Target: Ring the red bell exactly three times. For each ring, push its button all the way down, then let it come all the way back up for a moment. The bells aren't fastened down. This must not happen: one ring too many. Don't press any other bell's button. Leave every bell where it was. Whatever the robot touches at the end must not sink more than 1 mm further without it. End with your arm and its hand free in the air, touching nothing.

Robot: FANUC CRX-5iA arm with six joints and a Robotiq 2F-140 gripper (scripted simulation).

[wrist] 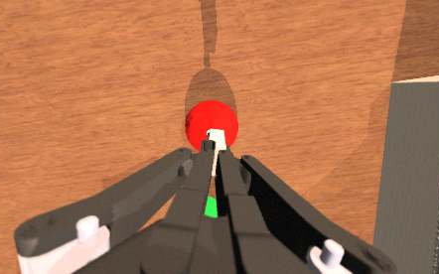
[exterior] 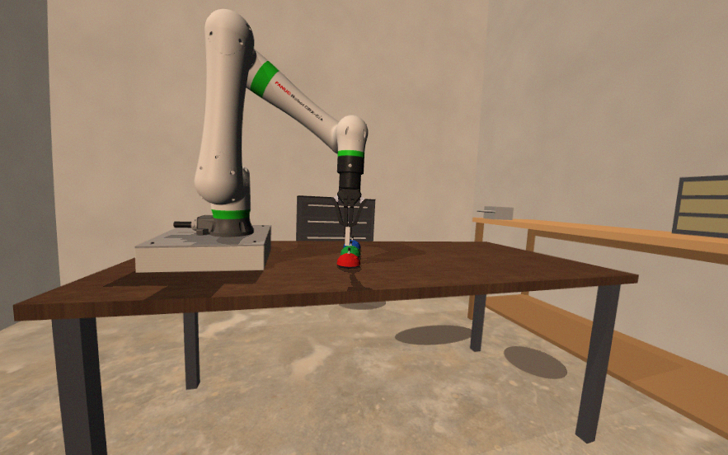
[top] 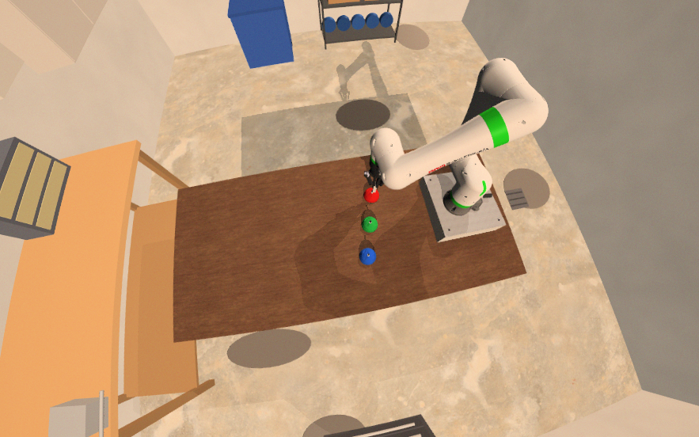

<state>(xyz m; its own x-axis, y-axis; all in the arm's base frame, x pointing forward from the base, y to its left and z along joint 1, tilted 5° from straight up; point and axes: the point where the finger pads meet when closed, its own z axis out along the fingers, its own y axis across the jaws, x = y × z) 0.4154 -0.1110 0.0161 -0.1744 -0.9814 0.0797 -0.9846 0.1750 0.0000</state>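
Observation:
The red bell (top: 372, 196) (exterior: 348, 261) (wrist: 199, 123) stands on the brown table (top: 260, 260) (exterior: 468, 271) (wrist: 75, 74), at the far end of a row of three bells. My gripper (top: 374, 188) (exterior: 347, 242) (wrist: 216, 140) is shut and points straight down. Its pale fingertips rest on the top centre of the red bell and hide the button. I cannot tell how far down the button is. The green bell (top: 369, 223) (exterior: 345, 250) (wrist: 210, 207) and the blue bell (top: 366, 256) (exterior: 355, 244) stand apart from the gripper in the same row.
The robot's grey base plate (top: 469, 217) (exterior: 202, 254) (wrist: 418, 174) sits on the table close beside the bells. An orange bench (top: 70, 271) (exterior: 637, 237) stands off to one side of the table.

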